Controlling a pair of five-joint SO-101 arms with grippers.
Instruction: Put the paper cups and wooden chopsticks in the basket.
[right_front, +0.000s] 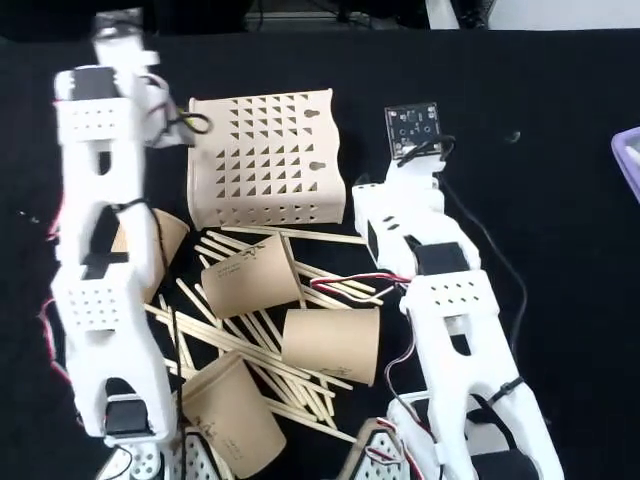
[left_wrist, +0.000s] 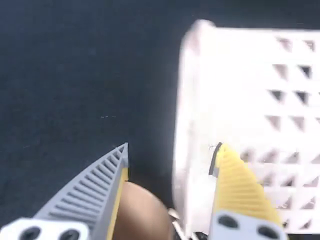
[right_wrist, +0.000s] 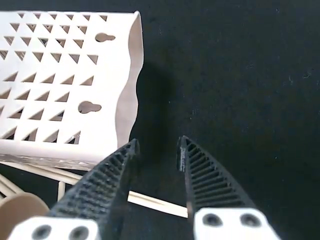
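Your left gripper (left_wrist: 172, 147) stands wide open in its wrist view, grey finger at lower left and yellow finger at lower right, the yellow one in front of the basket (right_front: 265, 160) wall. A brown cup (left_wrist: 137, 210) shows at the bottom edge between the fingers, close against the grey one; you cannot tell if it touches.

Your right gripper (right_wrist: 158, 144) is open only narrowly, with nothing between its fingers. It sits at the lower middle of its wrist view, just beside the basket's right edge, and one chopstick (right_wrist: 155, 202) crosses beneath it.

In the high view the basket lies at upper centre on the black table (right_front: 540, 200), a perforated face turned up. Below it are four cups on their sides: the left cup (right_front: 168, 235) partly behind your left arm, the middle cup (right_front: 250, 275), the right cup (right_front: 332, 345) and the bottom cup (right_front: 232, 415). The chopsticks (right_front: 240, 345) lie scattered and crossed among and under them, some reaching the basket's lower edge. None of these is in the basket
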